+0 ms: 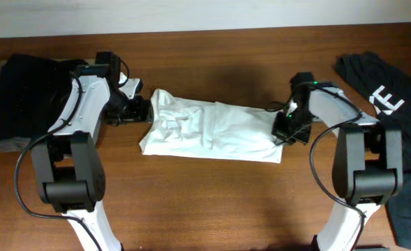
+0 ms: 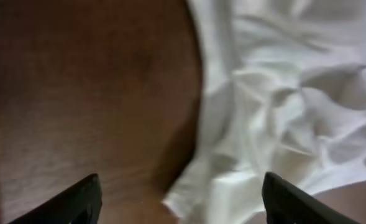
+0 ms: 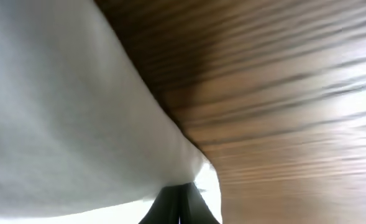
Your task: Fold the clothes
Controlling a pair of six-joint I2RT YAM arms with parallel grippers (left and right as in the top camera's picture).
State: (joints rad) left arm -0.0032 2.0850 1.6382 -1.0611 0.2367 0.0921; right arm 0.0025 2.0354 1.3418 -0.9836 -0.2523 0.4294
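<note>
We see the white T-shirt (image 1: 212, 129) lying bunched and wrinkled near the middle of the wooden table (image 1: 212, 202), its long side running from 9 o'clock to 3 o'clock. It is not flat: the end toward 9 o'clock is heavily creased, while the end toward 3 o'clock looks smoother. The left gripper (image 1: 144, 110) is at the 9 o'clock end of the cloth, low over the table. In the left wrist view its two fingers (image 2: 83, 198) stand wide apart, so we can say it holds nothing; a corner of the white cloth lies between them, and we cannot tell if they touch it. The right gripper (image 1: 286, 130) is at the 3 o'clock end of the T-shirt. In the right wrist view its fingers are pressed together at the edge of the cloth, which rises from them in a smooth sheet, so it pinches the T-shirt. A black shirt (image 1: 386, 97) with white lettering lies at the 3 o'clock edge of the table, apart from the T-shirt. Folded dark garments (image 1: 24, 90) lie at the 9 o'clock edge, beyond the left arm.
</note>
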